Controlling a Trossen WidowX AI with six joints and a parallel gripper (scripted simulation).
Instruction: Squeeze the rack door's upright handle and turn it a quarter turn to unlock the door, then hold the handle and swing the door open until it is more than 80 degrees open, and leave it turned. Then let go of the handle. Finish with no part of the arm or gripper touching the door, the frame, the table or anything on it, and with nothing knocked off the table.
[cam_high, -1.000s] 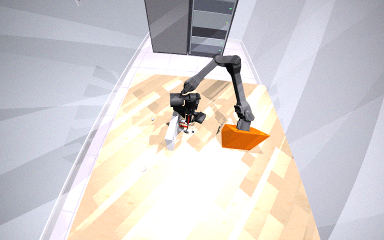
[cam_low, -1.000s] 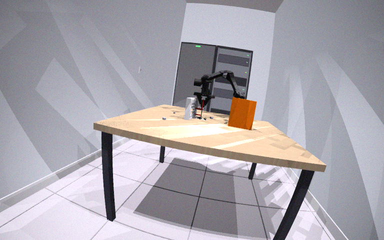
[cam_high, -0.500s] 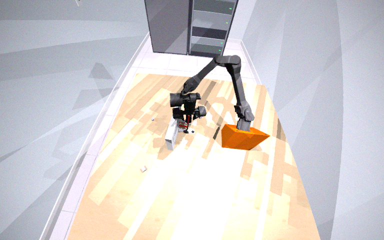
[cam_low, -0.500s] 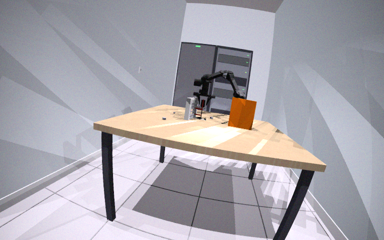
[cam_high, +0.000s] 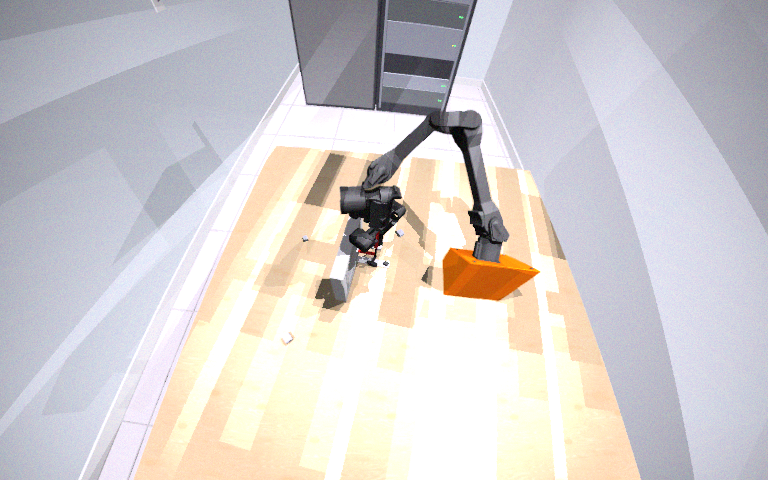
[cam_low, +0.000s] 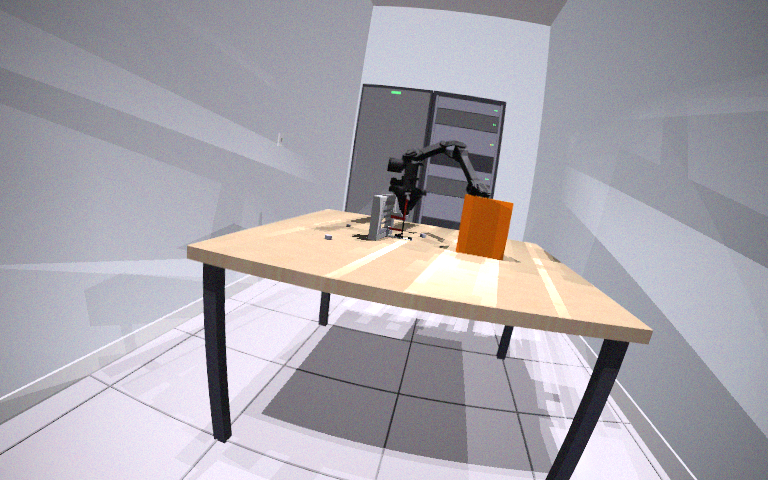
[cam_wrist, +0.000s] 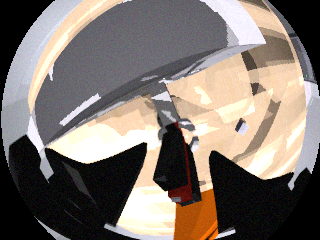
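Observation:
The grey upright rack (cam_high: 339, 270) (cam_low: 375, 220) (cam_wrist: 130, 55) stands left of the arm; its slatted side faces right in the exterior view. A black and red upright part, seemingly the door's handle (cam_low: 405, 212) (cam_wrist: 172, 167), stands beside it, with thin red bars between them. Where door and frame meet, and the door's exact angle, cannot be told. My gripper (cam_high: 376, 234) (cam_low: 406, 211) (cam_wrist: 179, 151) points down beside the rack and is open. In the wrist view the black and red part shows between the spread fingers, with a gap on both sides. The gripper hides part of it in the top and exterior views.
An orange block (cam_high: 489, 280) (cam_low: 484, 229) (cam_wrist: 192, 217) carries the arm's base at the right. Small pale cubes lie about the wooden table (cam_high: 254, 390) (cam_low: 362, 271): one cube (cam_high: 287, 337) (cam_low: 327, 237) at front left, another cube (cam_high: 399, 232) (cam_low: 423, 234) (cam_wrist: 241, 127) right of the gripper.

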